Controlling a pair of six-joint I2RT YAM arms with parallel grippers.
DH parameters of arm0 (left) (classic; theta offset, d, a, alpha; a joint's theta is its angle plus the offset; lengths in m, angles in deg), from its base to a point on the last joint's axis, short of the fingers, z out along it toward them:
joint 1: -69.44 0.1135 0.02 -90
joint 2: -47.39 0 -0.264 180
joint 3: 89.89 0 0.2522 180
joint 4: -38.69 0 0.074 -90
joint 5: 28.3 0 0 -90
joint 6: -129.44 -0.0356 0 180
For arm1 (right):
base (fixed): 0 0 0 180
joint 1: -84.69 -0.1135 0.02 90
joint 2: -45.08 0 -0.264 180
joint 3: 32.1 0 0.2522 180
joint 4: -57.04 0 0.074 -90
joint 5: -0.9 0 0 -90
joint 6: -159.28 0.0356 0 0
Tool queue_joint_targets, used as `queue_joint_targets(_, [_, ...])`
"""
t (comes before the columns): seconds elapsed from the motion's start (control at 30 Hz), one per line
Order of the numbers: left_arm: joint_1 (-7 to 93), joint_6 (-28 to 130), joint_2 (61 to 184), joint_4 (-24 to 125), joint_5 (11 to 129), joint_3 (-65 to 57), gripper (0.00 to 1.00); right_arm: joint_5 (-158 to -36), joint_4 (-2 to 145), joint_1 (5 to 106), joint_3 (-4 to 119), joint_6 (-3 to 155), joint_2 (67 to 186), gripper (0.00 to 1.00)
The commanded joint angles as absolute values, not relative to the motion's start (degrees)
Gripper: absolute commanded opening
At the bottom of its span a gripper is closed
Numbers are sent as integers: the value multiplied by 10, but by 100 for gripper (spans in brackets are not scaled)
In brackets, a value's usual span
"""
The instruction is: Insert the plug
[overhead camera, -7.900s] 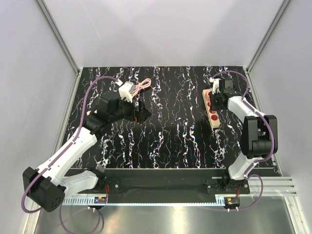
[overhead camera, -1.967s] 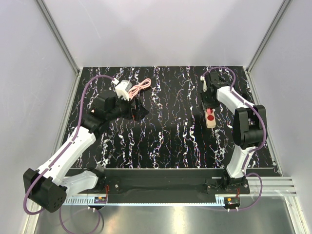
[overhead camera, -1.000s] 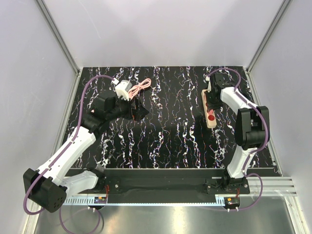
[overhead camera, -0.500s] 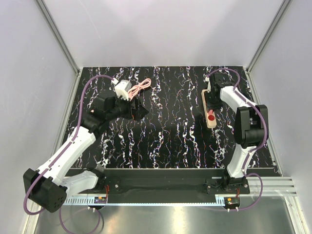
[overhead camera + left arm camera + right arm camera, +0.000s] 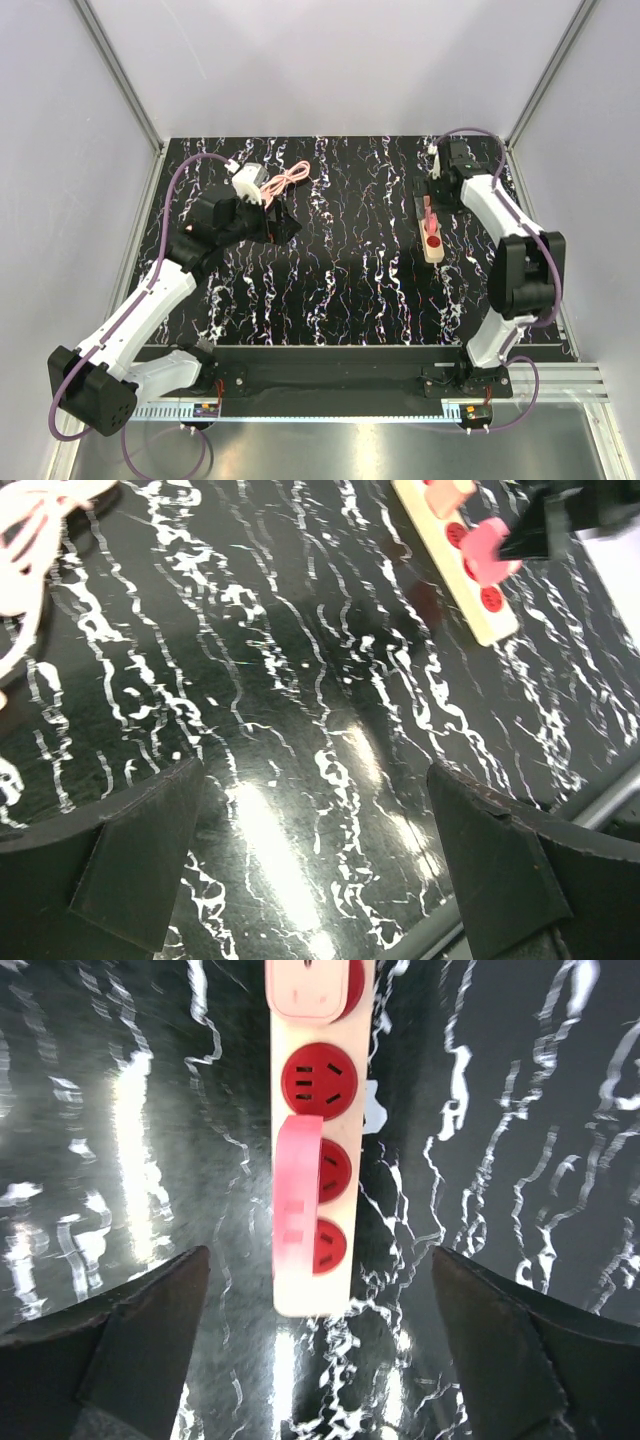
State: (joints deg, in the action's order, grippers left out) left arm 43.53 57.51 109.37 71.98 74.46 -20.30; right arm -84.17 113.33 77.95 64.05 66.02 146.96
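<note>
Salmon-pink plug (image 5: 310, 988) sits on the cream power strip (image 5: 290, 1295) — right tool (image 5: 318, 1260) spread wide above it, gripping nothing; left tool (image 5: 315, 770) equally wide.

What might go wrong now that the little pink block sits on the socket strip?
1. The plug sits on a socket of the power strip, but whether it is pushed fully in cannot be told; it may be loose.
2. The right tool hangs open over the strip, so moving off might nudge the strip or the bright pink piece on it.
</note>
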Motion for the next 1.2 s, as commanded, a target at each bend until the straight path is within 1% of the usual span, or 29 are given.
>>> queue_joint_targets(0.0, [439,580,1081,699,692,-201,99,-859,1133,774,653,666,1383,100])
queue_joint_targets(0.13, [442,594,1076,705,638,-205,99,-889,1110,759,612,698,1290,100])
queue_joint_targets(0.23, [447,626,1077,707,561,-210,99,-933,1067,735,563,751,1230,100])
queue_joint_targets(0.3, [452,671,1081,722,500,-208,99,-927,1057,713,545,801,1206,100])
queue_joint_targets(0.33, [467,687,1087,732,488,-199,99,-895,1058,703,539,828,1191,100])
queue_joint_targets(0.37, [478,701,1089,750,477,-195,99,-868,1059,697,536,904,1186,100])
queue_joint_targets(0.4, [490,726,1091,758,476,-192,99,-855,1060,689,525,940,1179,100])
queue_joint_targets(0.5, [561,770,1094,790,475,-184,99,-959,1047,687,500,985,1154,100])
queue_joint_targets(0.53, [608,778,1095,794,474,-186,99,-1012,1041,684,493,988,1144,100])
queue_joint_targets(0.63, [694,813,1101,810,469,-198,99,-1039,1028,666,460,991,1120,100])
queue_joint_targets(0.73, [752,830,1125,818,456,-207,99,-1050,1027,661,434,979,1104,100])
queue_joint_targets(0.83, [771,819,1163,821,461,-208,99,-1070,1031,661,418,955,1096,100])
queue_joint_targets(0.93, [786,843,1201,822,481,-214,99,-1094,1034,661,406,947,1090,100])
queue_joint_targets(1.07, [786,842,1259,819,518,-199,99,-1118,1035,661,396,941,1083,100])
queue_joint_targets(1.17, [787,842,1295,818,541,-192,97,-1119,1034,661,391,937,1075,100])
